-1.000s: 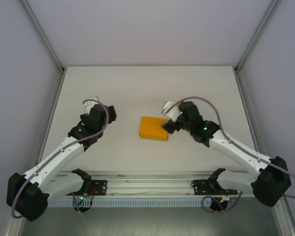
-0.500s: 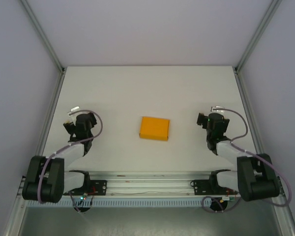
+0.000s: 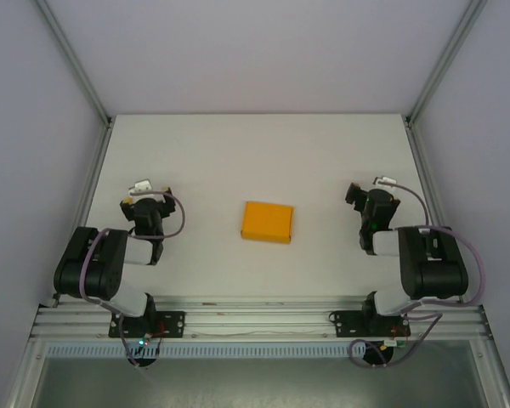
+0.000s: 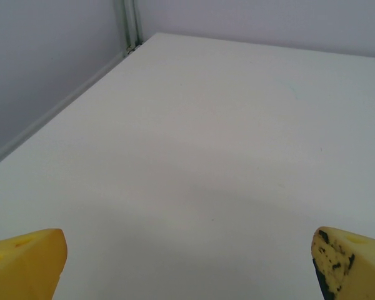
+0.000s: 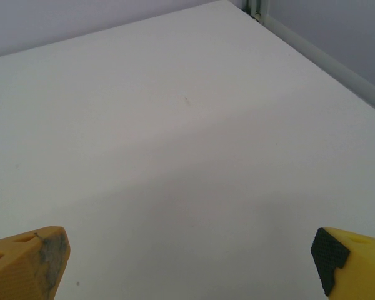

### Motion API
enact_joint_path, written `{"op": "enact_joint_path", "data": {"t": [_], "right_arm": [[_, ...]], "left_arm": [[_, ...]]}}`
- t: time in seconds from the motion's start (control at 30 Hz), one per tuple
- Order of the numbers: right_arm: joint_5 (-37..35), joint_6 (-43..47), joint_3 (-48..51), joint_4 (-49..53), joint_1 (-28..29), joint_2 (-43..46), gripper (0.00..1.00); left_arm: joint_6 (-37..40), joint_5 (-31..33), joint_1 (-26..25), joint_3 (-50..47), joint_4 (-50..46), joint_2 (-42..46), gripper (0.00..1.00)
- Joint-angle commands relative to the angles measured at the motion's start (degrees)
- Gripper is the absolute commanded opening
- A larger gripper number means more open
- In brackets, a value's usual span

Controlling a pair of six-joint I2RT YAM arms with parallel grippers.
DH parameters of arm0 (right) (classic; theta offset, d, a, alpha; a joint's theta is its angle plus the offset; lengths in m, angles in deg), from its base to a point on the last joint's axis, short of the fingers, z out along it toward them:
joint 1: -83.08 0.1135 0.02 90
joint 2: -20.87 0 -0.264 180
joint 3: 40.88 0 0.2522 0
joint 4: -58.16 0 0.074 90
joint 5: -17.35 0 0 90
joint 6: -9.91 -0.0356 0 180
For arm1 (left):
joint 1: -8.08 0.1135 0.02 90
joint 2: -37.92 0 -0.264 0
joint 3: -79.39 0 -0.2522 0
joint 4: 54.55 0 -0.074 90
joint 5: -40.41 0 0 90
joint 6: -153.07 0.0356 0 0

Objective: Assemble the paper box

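The 2 arms have retracted; left end effector [image 4: 187, 269] and right end effector [image 5: 187, 265] spread, empty. Closed orange-yellow card paper box [image 3: 268, 222] lies between them, well apart, on white tabletop [image 3: 255, 153]: assembly judged complete.

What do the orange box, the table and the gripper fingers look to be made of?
Box: thin matte orange-yellow card, probably paper, judging by its crisp flat faces. Table: smooth matte white, likely laminate or painted board. Left fingers and right fingers: yellow, probably plastic, with worn dark rubbery-looking pads.
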State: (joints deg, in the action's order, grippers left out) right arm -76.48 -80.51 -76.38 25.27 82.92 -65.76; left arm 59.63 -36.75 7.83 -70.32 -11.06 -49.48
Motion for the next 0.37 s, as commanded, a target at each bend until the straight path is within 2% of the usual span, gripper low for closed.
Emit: {"op": "enact_joint_path", "data": {"t": [0.0, 0.07, 0.13, 0.33], "right_arm": [[0.7, -1.25, -0.82, -0.28, -0.11, 0.79, 1.0], [0.66, -1.26, -0.64, -0.92, -0.09, 0.68, 1.0], [0.67, -1.27, -0.8, -0.26, -0.07, 0.82, 1.0], [0.67, -1.25, -0.8, -0.49, -0.1, 0.74, 1.0]], "left_arm": [[0.73, -1.89, 0.1, 1.8, -0.38, 1.0, 1.0], [1.32, -1.68, 0.12, 1.23, 2.3, 0.21, 1.0], [0.84, -1.86, 0.18, 1.74, 0.1, 0.88, 1.0], [1.12, -1.68, 0.12, 1.54, 1.21, 0.56, 1.0]]}}
